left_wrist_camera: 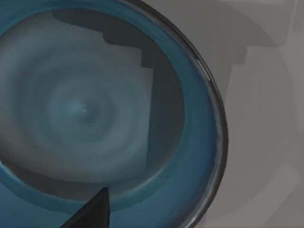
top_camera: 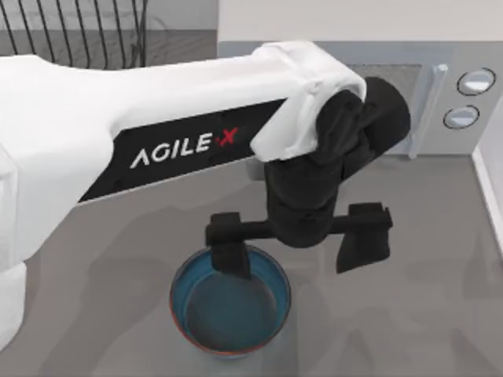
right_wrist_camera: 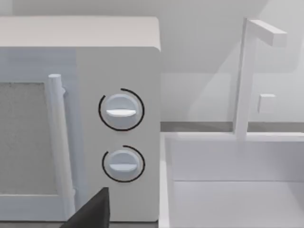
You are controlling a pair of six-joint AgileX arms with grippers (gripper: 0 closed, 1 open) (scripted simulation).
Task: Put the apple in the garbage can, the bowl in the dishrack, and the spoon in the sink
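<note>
spreading grey worktop point(top_camera: 409, 236) under white microwave point(top_camera: 440, 94), sink point(right_wrist_camera: 228, 190) and dishrack point(top_camera: 78, 31). reaching over bowl point(top_camera: 230, 306), left end effector point(top_camera: 295, 247) spread open, one finger above it.

Bare bench point(top_camera: 409, 314) lies open right of your bowl point(top_camera: 230, 302); microwave point(top_camera: 440, 102) and dishrack point(top_camera: 78, 31) wall the back.

Grey countertop point(top_camera: 424, 259), white microwave point(right_wrist_camera: 118, 57) with two dials against a pale wall point(right_wrist_camera: 204, 47), evenly lit
</note>
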